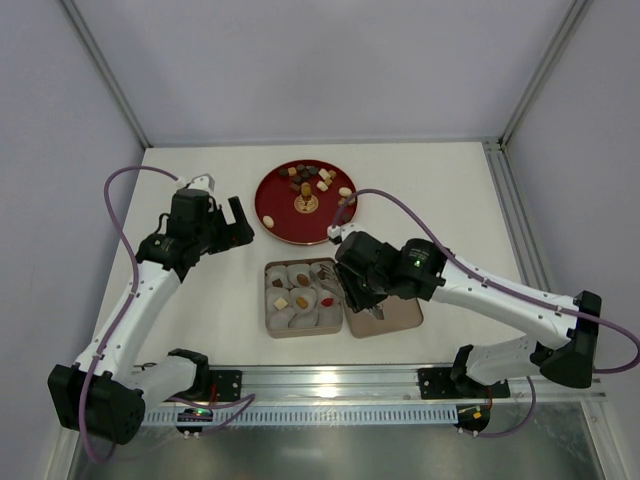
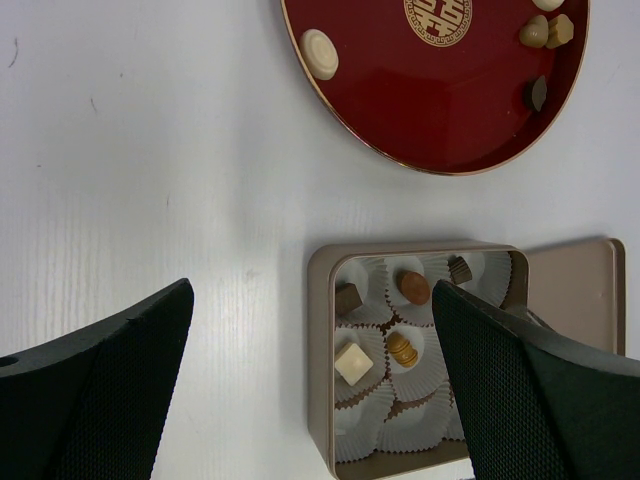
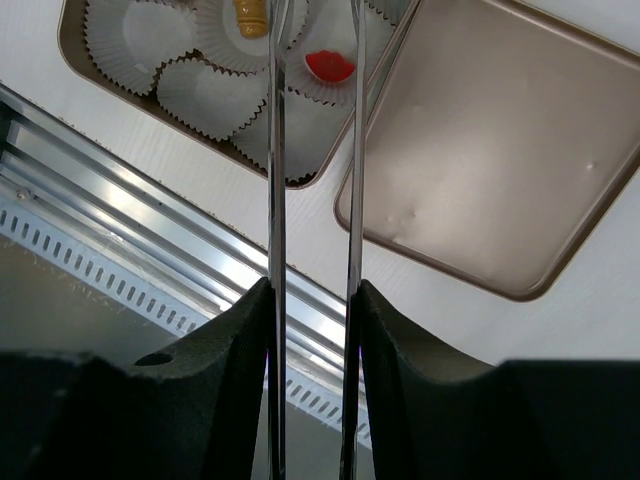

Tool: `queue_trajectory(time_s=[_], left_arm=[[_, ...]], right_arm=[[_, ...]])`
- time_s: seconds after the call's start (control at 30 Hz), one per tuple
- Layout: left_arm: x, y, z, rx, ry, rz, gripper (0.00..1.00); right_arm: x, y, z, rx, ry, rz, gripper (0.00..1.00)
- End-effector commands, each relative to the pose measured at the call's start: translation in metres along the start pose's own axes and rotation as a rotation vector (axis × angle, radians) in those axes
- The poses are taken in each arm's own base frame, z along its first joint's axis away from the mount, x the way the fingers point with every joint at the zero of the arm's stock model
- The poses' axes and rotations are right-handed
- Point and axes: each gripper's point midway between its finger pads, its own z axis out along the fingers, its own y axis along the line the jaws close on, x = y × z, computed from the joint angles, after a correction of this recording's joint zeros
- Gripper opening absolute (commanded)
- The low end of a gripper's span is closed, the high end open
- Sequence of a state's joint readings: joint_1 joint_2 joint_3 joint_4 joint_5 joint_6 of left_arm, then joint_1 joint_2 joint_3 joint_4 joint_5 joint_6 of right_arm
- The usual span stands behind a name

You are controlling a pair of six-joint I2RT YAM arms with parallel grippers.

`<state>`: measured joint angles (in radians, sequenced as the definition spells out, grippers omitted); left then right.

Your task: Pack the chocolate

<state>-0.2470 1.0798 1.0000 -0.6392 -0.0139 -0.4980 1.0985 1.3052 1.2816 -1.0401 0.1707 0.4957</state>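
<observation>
Tongs (image 3: 277,150) in right pincer (image 3: 313,292) reach over box (image 2: 319,360).

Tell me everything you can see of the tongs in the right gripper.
The tongs are two thin, shiny metal blades, parted and roughly parallel, clamped on both sides by the right gripper. They reach over the tin of white paper cups, a red candy in its cup showing between them. Their tips run past the wrist view's edge.

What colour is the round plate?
The glossy round plate is dark red with gold emblem; left wrist view.
</observation>
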Motion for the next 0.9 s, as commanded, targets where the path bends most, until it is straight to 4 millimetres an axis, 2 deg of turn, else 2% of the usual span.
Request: queue_trajectory(time_s=[0.0, 0.13, 0.23, 0.27, 0.37, 0.4, 0.47, 0.5, 0.57, 0.6, 0.63, 0.7, 0.73, 0.77, 0.83, 0.87], left_arm=[[-0.010, -0.005, -0.002, 0.026, -0.039, -0.011, 1.00], [-0.010, -0.005, -0.002, 0.026, -0.039, -0.011, 1.00], [-0.010, -0.005, -0.002, 0.026, -0.039, -0.013, 1.00], [-0.011, -0.005, -0.002, 0.027, -0.041, -0.011, 1.00], [-0.009, -0.010, -0.002, 0.052, -0.025, -0.012, 1.00], [-0.008, -0.011, -0.001, 0.054, -0.023, -0.013, 1.00], [-0.008, -0.011, 0.000, 0.055, -0.020, -0.015, 1.00], [-0.006, -0.011, 0.000, 0.057, -0.016, -0.013, 1.00], [-0.006, -0.011, 0.000, 0.060, -0.014, -0.015, 1.00], [-0.006, -0.011, 0.000, 0.059, -0.013, -0.016, 1.00], [-0.006, -0.012, 0.000, 0.062, -0.015, -0.015, 1.00], [-0.006, -0.011, 0.000, 0.060, -0.014, -0.016, 1.00], [-0.007, -0.012, -0.001, 0.061, -0.017, -0.015, 1.00], [-0.007, -0.012, -0.001, 0.065, -0.017, -0.015, 1.00], [-0.007, -0.013, -0.001, 0.066, -0.016, -0.016, 1.00], [-0.007, -0.013, -0.002, 0.067, -0.018, -0.015, 1.00]], right_arm=[[-0.029, -0.004, -0.012, -0.008, -0.100, 0.015, 0.41], [-0.050, -0.025, -0.017, -0.005, -0.151, 0.063, 0.41], [-0.064, -0.050, -0.021, 0.034, -0.183, 0.096, 0.41], [-0.071, -0.069, -0.022, 0.069, -0.198, 0.136, 0.41], [-0.086, -0.098, -0.017, 0.090, -0.229, 0.176, 0.43], [-0.091, -0.125, -0.011, 0.122, -0.227, 0.243, 0.43], [-0.108, -0.146, -0.002, 0.125, -0.254, 0.276, 0.43], [-0.114, -0.178, 0.010, 0.172, -0.248, 0.336, 0.43], [-0.126, -0.208, 0.020, 0.202, -0.256, 0.392, 0.43], [-0.130, -0.232, 0.026, 0.209, -0.260, 0.445, 0.43], [-0.128, -0.250, 0.046, 0.222, -0.220, 0.480, 0.43], [-0.141, -0.277, 0.053, 0.256, -0.243, 0.513, 0.44], [-0.134, -0.301, 0.069, 0.291, -0.203, 0.548, 0.44], [-0.145, -0.312, 0.068, 0.304, -0.224, 0.556, 0.44], [-0.143, -0.339, 0.076, 0.357, -0.210, 0.588, 0.45], [-0.147, -0.348, 0.087, 0.365, -0.196, 0.587, 0.47]])
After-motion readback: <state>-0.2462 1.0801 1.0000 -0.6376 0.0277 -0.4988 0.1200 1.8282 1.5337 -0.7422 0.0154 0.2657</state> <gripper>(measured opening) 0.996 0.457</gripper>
